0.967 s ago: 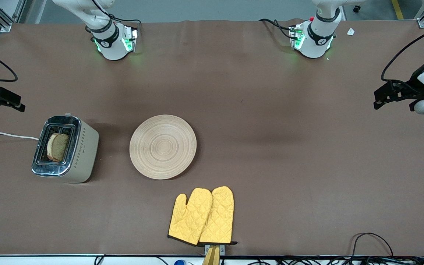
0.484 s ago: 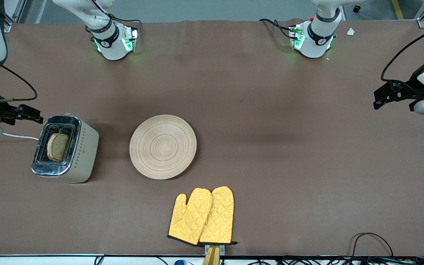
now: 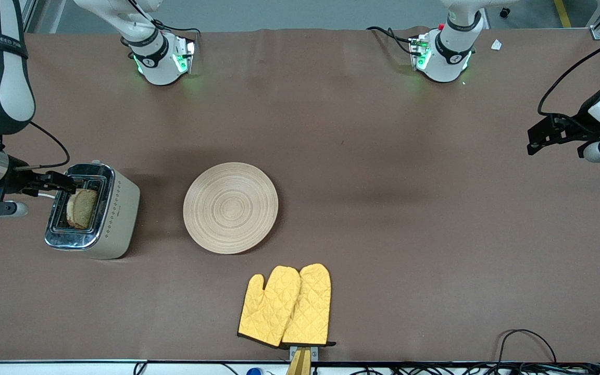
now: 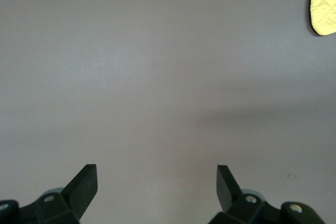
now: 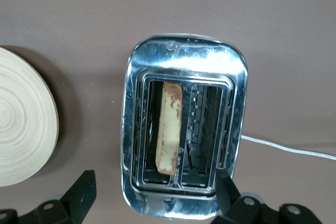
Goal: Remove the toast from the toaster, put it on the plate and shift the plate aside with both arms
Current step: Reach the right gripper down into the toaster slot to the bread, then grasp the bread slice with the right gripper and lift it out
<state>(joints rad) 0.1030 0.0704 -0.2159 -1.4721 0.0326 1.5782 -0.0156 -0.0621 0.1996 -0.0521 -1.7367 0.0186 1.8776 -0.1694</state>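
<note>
We take the toaster (image 3: 91, 211) as our landmark: chrome top, cream body, two slots, sitting on the brown desk (image 3: 383, 208) toward the right arm's end. The toast (image 3: 82, 208) stands upright in one slot, the slot nearer the plate; in the right wrist view we see it edge-on (image 5: 169, 127), crust up, and the second slot (image 5: 203, 129) holds nothing but its wire guides. A white cord (image 5: 289, 148) runs off from the toaster across the desk.

The right gripper (image 3: 52, 182) hangs over the toaster's top edge, at the end away from the front camera, jaws apart, nothing between them. Its fingers (image 5: 81, 195) frame the toaster in the wrist view and touch nothing.

The plate (image 3: 230, 207) lies flat on the desk just beside the toaster, toward the left arm's end, apart from it. We see nothing on it. Its rim shows in the right wrist view too (image 5: 23, 124).

A pair of yellow quilted oven mitts (image 3: 285, 306) lie overlapped, nearer the front camera than the toaster, past the plate, close to the desk edge.

The left gripper (image 3: 539, 138) waits well apart from the toaster, over bare desk at the left arm's end, jaws wide apart and holding nothing; its fingers (image 4: 84, 187) show only desk between them.
</note>
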